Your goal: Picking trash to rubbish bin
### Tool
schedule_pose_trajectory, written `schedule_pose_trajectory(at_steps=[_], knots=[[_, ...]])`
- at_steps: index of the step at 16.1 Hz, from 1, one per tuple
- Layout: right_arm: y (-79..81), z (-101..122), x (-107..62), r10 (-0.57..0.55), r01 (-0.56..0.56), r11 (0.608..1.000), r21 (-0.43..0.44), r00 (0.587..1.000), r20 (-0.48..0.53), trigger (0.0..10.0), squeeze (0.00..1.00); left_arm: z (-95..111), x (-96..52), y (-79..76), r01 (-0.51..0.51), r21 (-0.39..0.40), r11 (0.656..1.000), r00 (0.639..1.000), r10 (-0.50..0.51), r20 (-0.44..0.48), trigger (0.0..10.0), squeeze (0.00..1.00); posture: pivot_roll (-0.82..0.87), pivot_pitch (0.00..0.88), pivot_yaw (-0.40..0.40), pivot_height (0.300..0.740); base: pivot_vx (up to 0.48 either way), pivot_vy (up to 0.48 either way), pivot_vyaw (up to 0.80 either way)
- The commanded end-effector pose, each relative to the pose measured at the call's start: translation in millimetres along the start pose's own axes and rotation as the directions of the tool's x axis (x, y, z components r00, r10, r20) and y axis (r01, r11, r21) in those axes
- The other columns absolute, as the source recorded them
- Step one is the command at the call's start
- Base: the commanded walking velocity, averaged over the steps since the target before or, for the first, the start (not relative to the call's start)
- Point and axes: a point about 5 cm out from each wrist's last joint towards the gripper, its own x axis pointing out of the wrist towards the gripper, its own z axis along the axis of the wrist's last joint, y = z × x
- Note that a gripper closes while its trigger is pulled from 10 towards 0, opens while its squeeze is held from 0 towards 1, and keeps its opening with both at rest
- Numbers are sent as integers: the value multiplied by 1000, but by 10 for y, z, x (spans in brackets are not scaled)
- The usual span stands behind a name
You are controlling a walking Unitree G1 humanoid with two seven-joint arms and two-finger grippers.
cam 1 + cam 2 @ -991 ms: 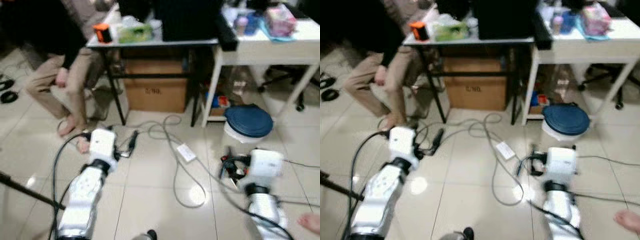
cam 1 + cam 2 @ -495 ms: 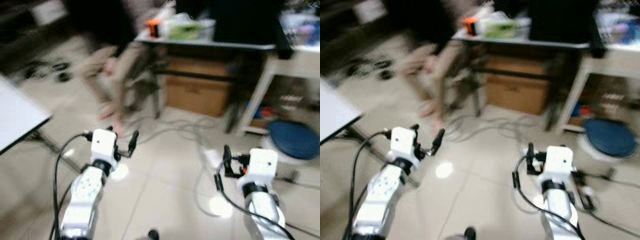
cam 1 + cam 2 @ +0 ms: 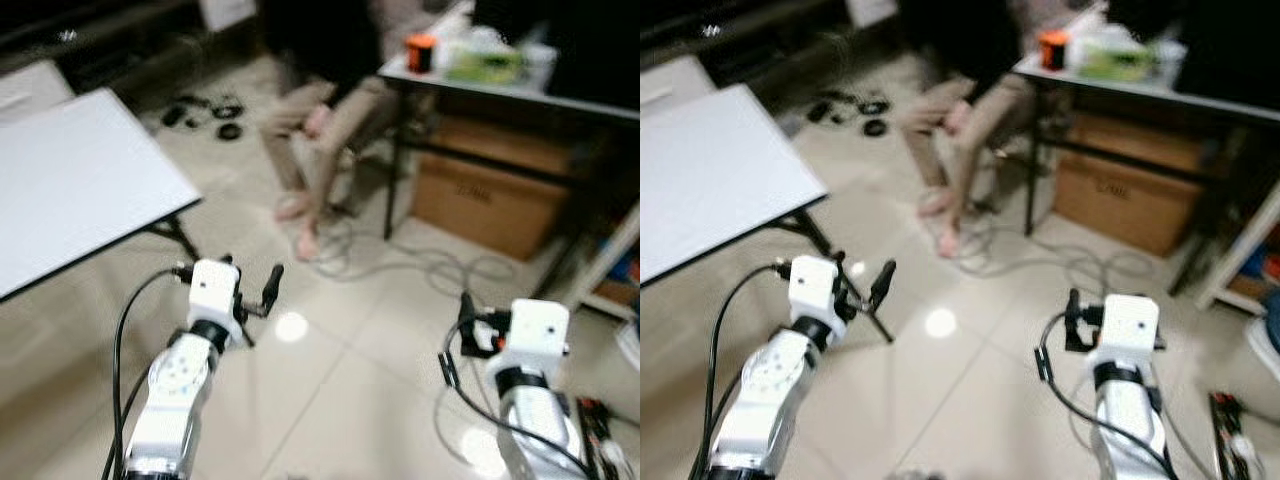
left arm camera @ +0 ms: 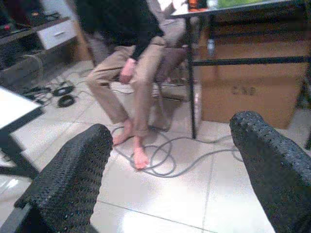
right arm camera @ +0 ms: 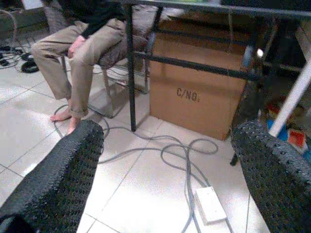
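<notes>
Holds the left gripper point(image 4: 170, 128) out over the pale tiled floor point(image 3: 330, 400) at the lower left of the head views, black fingers point(image 4: 73, 174) spread wide, nothing between them. Holds the right gripper point(image 5: 167, 131) likewise at the lower right, fingers point(image 5: 63, 179) just as far apart and also empty, well clear of the floor.

Looks down on a white tabletop point(image 3: 80, 180) at the left of the frame, set on thin dark legs. Faces a seated person point(image 3: 320, 110) at upper centre, in a dark top and tan trousers, barefoot, feet on the tiles. Finds a black-framed desk point(image 3: 480, 85) at the upper right beside that person, with an orange object point(image 3: 422, 50) and a green packet point(image 3: 485, 65) on top, both blurred. Finds a brown cardboard box point(image 5: 204, 97) under the desk, standing on the floor. Sees grey cables point(image 5: 170, 150) looping across the tiles in front of the box, and a white power adapter point(image 5: 210, 205) lying near them.

Catches a sliver of the blue-lidded bin point(image 3: 1272, 335) at the right edge of the frame, cut off, right of the right arm. Cannot tell which item on the floor counts as trash; notes only a blurred red-and-black object point(image 3: 1230, 420) at the lower right.
</notes>
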Motion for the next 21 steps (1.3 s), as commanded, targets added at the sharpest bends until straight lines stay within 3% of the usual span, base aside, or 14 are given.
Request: schedule_pose_trajectory(at_steps=[1,21], knots=[[69,3,9,23,-23,1000,17,1000,-2,10000,0,-19,-21,56,-20,9,1000,1000,20,-14,10000,0,-101,80,85,740,0,0,800],[84,-2,8,32,-32,999,11,999,4,10000,0,-73,-19,128,-82,38,996,995,84,-45,10000,0,-99,82,85,740,0,0,800]])
